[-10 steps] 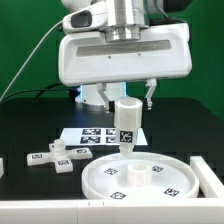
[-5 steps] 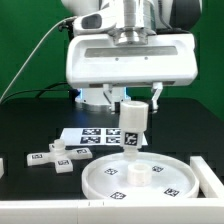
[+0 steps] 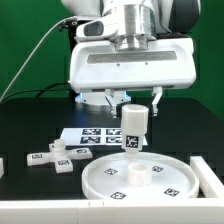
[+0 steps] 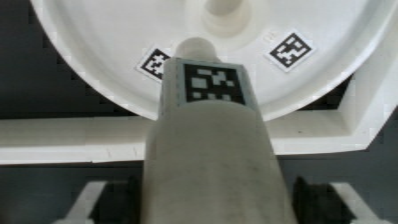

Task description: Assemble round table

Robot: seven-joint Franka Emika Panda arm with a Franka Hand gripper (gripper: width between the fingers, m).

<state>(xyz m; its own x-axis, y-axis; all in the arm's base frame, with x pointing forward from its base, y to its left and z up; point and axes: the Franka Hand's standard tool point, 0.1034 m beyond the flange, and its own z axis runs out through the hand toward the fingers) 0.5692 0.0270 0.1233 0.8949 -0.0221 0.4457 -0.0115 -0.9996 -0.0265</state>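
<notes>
Round table assembly, leg transfer stage. The leg (image 3: 135, 128) is shown upright, clasped at its upper end by the hand (image 3: 137, 100), whose fingers are closed in against its sides. The grip itself is partly hidden under the hand's housing, and is inferred from the leg being carried clear of the bench (image 3: 30, 125). Compared with the frames of one second and half a second ago, hand and leg together have been shifted a little toward the exterior view's right. The leg's height has been changed hardly at all.

The leg's lower end is now suspended just above the far part of the disc (image 3: 105, 180), near the raised hub (image 3: 135, 172) at its centre. In the wrist view the leg (image 4: 214, 130) is seen running out over the disc (image 4: 107, 60), its tip close to the hub (image 4: 222, 8) but not yet on it. Whether the two are exactly in line cannot be told.

The shift is read as a sideways correction before insertion, so that a further small alignment and a descent are probably still required. The foot (image 3: 52, 157) is left lying on the bench, well apart, beside the marker board (image 3: 95, 135).
</notes>
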